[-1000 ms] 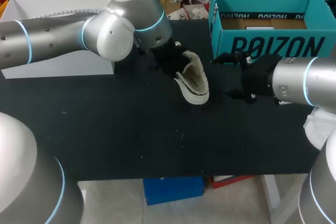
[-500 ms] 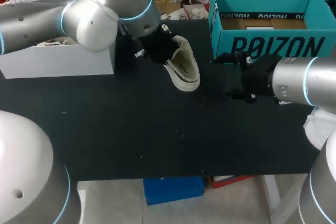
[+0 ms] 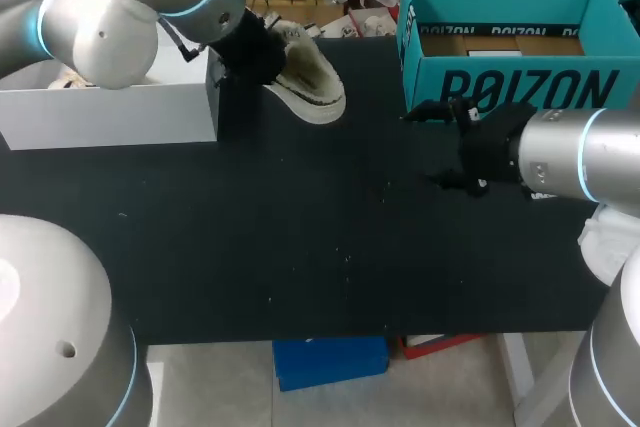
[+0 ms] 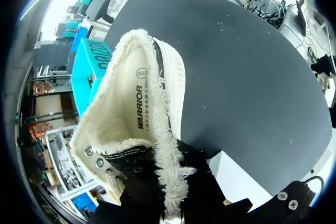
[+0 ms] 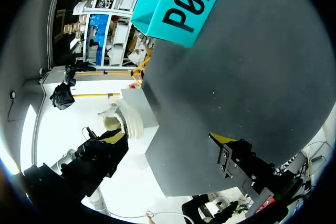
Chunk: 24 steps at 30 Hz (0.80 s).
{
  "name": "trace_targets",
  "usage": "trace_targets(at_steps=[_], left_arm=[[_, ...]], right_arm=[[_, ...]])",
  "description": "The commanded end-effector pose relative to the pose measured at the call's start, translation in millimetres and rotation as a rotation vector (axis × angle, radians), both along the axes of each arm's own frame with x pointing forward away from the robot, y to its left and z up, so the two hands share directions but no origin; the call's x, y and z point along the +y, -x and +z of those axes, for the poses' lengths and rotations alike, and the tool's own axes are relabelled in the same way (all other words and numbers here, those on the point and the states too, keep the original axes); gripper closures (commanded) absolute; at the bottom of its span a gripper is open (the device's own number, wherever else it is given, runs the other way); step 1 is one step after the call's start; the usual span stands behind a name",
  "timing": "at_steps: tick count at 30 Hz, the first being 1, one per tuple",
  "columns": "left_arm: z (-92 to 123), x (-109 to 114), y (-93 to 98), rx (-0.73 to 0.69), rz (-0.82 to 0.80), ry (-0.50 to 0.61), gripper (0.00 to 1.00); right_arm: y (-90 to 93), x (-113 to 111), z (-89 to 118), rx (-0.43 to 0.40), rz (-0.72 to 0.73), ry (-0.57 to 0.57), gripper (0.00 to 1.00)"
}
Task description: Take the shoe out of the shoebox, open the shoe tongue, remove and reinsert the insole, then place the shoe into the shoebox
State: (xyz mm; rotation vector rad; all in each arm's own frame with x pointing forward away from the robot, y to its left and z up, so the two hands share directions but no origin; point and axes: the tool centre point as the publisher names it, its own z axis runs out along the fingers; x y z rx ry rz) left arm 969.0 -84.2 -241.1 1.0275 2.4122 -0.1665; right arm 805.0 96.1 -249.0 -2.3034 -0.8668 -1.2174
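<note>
The left gripper (image 3: 258,52) is clamped on the shoe (image 3: 312,87). In the left wrist view its black fingers (image 4: 202,182) pinch the fleecy collar by the eyelets from two sides, and the yellow tips are hidden. The right gripper (image 3: 440,147) hangs well above the right half of the table with its fingers spread wide and nothing between them.

The black table (image 3: 300,247) fills most of the head view. At its far right corner stands the teal shoebox (image 3: 500,87), open-topped, with brown card showing inside. At the far left sits a white box (image 3: 110,117).

The cream shoe is held at the table's far edge, just beside the white box's near corner and well apart from the teal shoebox. It is tilted, with the sole turned towards the table. The wrist view looks down its mouth, where the pale insole (image 4: 137,109) lies inside, ringed by woolly lining.
</note>
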Motion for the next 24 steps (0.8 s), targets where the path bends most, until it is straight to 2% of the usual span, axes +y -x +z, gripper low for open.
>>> trace_targets(at_steps=[1,7,9,16,24], left_arm=[[31,49,17.8,-0.036,0.089,0.06,1.0],[32,99,13.9,-0.042,0.22,0.119,1.0],[29,118,8.0,-0.044,0.243,0.132,1.0],[20,161,-13.5,-0.028,0.338,0.159,1.0],[15,225,-37.7,-0.006,0.471,0.143,1.0]], right_arm=[[8.4,1,-3,-0.045,-0.346,0.062,0.0],[8.4,1,-3,-0.045,-0.346,0.062,0.0],[8.4,1,-3,-0.045,-0.346,0.062,0.0],[8.4,1,-3,-0.045,-0.346,0.062,0.0],[8.4,1,-3,-0.045,-0.346,0.062,0.0]])
